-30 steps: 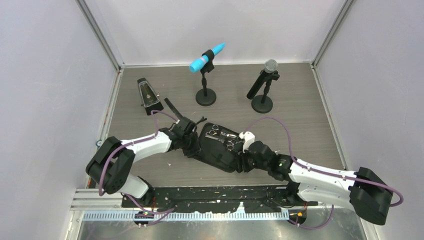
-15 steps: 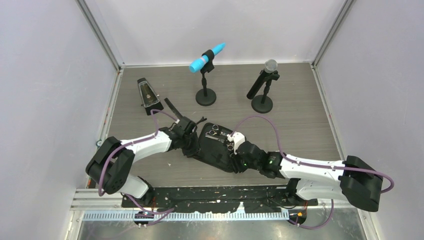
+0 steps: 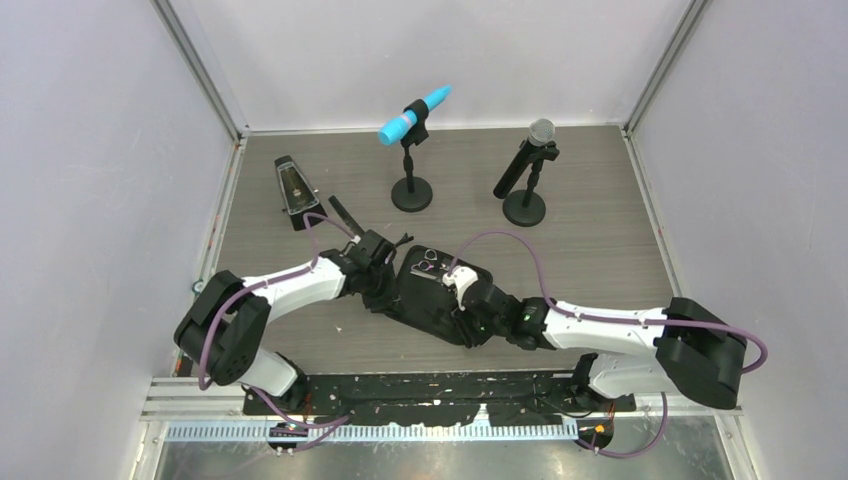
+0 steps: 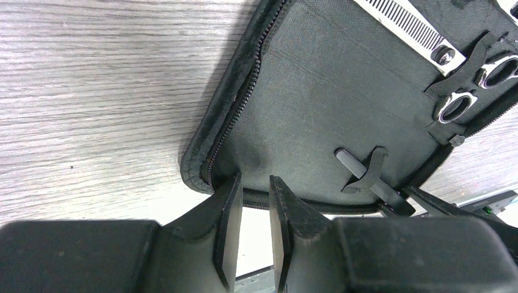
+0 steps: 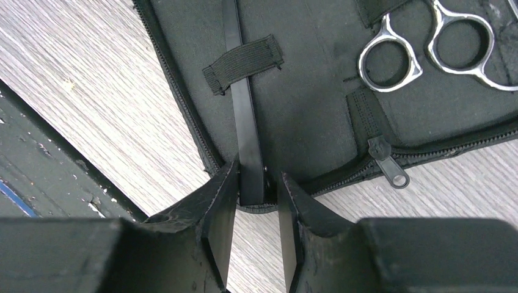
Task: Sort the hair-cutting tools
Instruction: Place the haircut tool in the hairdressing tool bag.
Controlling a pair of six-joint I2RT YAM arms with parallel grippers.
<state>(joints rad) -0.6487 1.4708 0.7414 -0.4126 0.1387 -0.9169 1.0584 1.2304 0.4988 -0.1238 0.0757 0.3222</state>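
The black zip case lies open on the table. Two silver scissors are strapped inside it, and rings show in the left wrist view too. A thin black hair clip lies under an elastic loop. My right gripper is open, with its fingers either side of the clip's near end at the case rim. My left gripper is narrowly open with its tips at the case's opposite rim and nothing clamped. A long black comb and another clip lie on the table behind the case.
The black metronome stands at the back left. A blue microphone and a dark microphone stand on round bases at the back. The black base rail runs along the near table edge.
My right arm has swung left along the case's near side, covering part of the scissors, and brought its fingers around the strapped clip's end. The left arm has hardly moved.
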